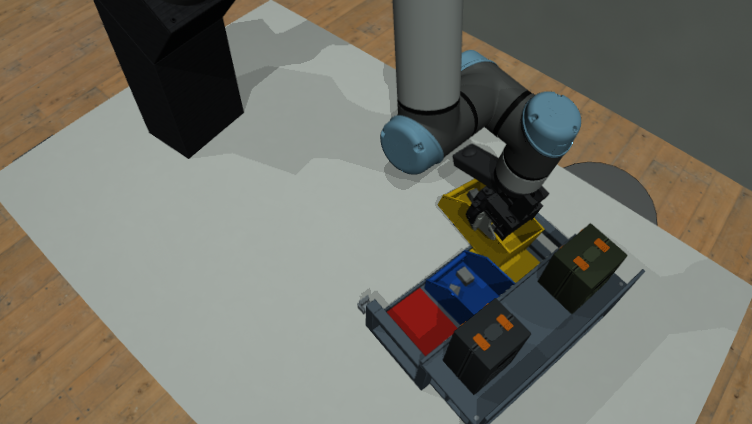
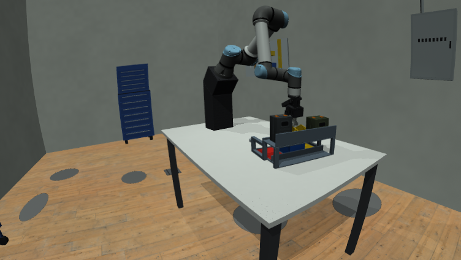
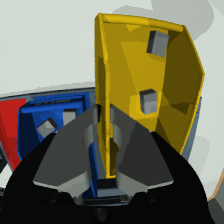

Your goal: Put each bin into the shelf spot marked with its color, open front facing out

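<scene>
On the far left of the white table top (image 1: 157, 252) stands the tall black block (image 1: 173, 73) that the robot arm grows out of. Next comes the low grey metal shelf (image 1: 400, 342). At its left end is a flat red colour mark (image 1: 418, 318) with no bin on it. Just beside that sits the open blue plastic bin (image 1: 466, 284), in the middle spot, with two small grey blocks inside it. Right of the blue bin is the open yellow plastic bin (image 1: 476, 229). It is tilted, with one end over the yellow colour mark (image 1: 518, 265) and the other end up off the shelf. In the wrist view two small grey blocks (image 3: 148, 100) lie inside it. The black two-finger claw (image 3: 106, 150) is shut tight on the thin side wall of the yellow bin, one finger on each side. On the upper board stand two boxes: a black case with orange clips (image 1: 487, 344) and, further right, a dark green case with orange clips (image 1: 581, 265).
</scene>
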Available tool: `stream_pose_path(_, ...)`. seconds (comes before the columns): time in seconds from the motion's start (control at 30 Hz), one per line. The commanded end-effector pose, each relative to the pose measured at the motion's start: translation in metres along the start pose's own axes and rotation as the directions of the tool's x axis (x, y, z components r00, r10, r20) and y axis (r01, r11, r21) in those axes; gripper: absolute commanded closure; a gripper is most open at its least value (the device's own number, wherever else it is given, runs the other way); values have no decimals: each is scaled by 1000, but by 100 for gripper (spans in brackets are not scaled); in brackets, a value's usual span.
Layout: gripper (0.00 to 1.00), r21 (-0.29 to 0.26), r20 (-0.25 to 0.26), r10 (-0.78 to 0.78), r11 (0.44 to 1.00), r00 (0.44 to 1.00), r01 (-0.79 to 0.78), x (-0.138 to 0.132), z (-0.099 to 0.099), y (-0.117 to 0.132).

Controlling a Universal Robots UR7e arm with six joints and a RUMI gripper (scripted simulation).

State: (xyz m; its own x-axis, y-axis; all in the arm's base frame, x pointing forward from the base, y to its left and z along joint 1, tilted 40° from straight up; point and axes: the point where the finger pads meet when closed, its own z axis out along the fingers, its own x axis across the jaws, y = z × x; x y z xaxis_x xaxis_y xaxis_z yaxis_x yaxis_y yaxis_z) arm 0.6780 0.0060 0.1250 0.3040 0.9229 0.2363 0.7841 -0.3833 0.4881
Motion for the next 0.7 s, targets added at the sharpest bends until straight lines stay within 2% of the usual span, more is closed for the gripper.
stream_pose_path(0.0,100,-1,0,0,1000,1000,0,0,-1,2)
stream_pose_path(0.67,100,-1,0,0,1000,1000,0,1,-1,4)
